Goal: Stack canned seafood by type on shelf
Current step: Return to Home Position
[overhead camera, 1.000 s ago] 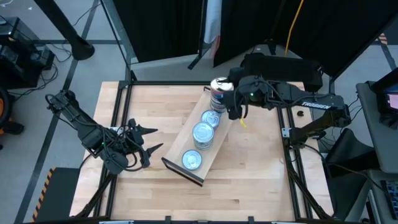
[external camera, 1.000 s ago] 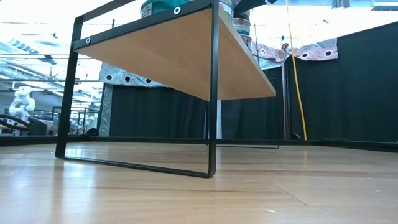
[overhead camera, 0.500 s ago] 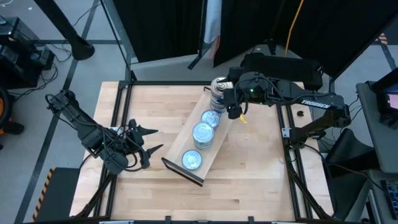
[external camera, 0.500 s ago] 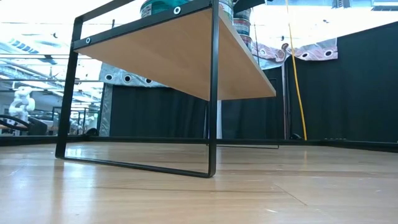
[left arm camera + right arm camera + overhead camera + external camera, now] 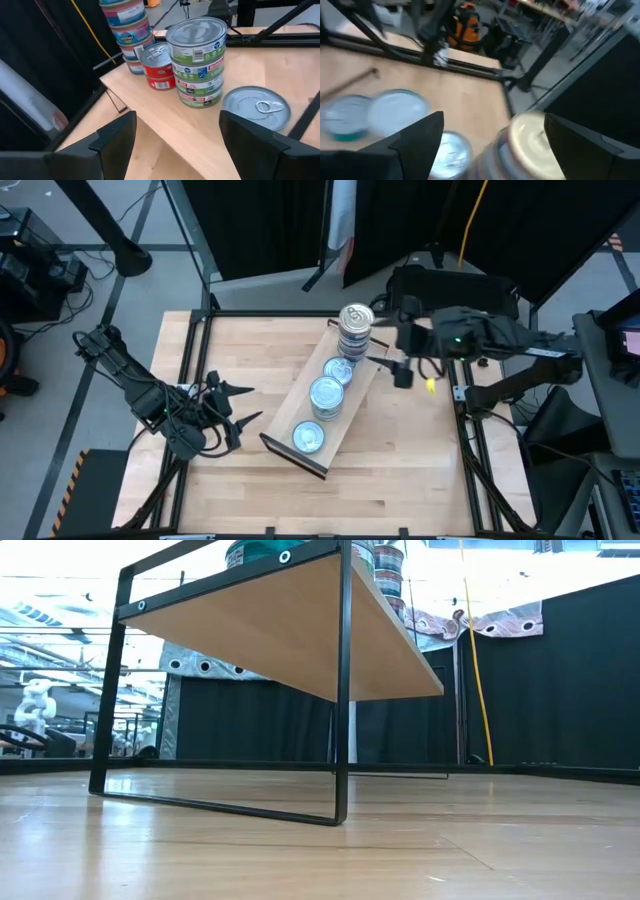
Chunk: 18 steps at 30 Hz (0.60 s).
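Here, right tool (image 5: 390,367) apart and empty beside the shelf (image 5: 347,413) of tins (image 5: 326,394); left tool (image 5: 244,404) apart too.

The shelf (image 5: 347,413) lies diagonally on the desk (image 5: 255,355), four tin stacks (image 5: 326,395) in a row along it (tallest at the far end).

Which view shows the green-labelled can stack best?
Left wrist view: the green-labelled stack stands unobstructed, side labels facing the camera. High view shows only its round top. Right wrist view catches can tops, none identifiable. Low view sees the shelf from below, barely any cans.
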Each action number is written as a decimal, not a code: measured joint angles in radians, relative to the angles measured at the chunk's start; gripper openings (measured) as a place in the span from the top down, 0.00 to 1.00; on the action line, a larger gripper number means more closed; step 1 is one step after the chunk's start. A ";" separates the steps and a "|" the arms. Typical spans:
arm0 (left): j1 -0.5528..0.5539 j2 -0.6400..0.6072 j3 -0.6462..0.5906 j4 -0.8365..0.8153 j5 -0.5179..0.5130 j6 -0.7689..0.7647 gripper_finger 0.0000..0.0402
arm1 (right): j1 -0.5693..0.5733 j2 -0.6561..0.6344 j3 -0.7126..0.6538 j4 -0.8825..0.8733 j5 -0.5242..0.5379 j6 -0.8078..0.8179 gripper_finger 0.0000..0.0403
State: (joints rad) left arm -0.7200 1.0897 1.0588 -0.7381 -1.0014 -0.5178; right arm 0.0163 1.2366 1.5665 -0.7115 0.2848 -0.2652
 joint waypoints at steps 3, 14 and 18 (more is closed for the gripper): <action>0.000 0.000 0.000 0.011 -0.041 0.056 0.30 | 0.045 -0.038 0.000 -0.080 -0.003 0.136 0.18; 0.061 -0.088 0.001 0.329 0.040 0.484 0.55 | 0.265 -0.184 -0.117 -0.143 -0.020 0.299 0.53; 0.115 -0.109 0.001 0.365 0.134 0.530 0.77 | 0.335 -0.256 -0.302 0.037 -0.019 0.257 0.75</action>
State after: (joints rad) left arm -0.6048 0.9809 1.0595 -0.3729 -0.8677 0.0117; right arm 0.3511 0.9807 1.2648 -0.6750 0.2659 -0.0079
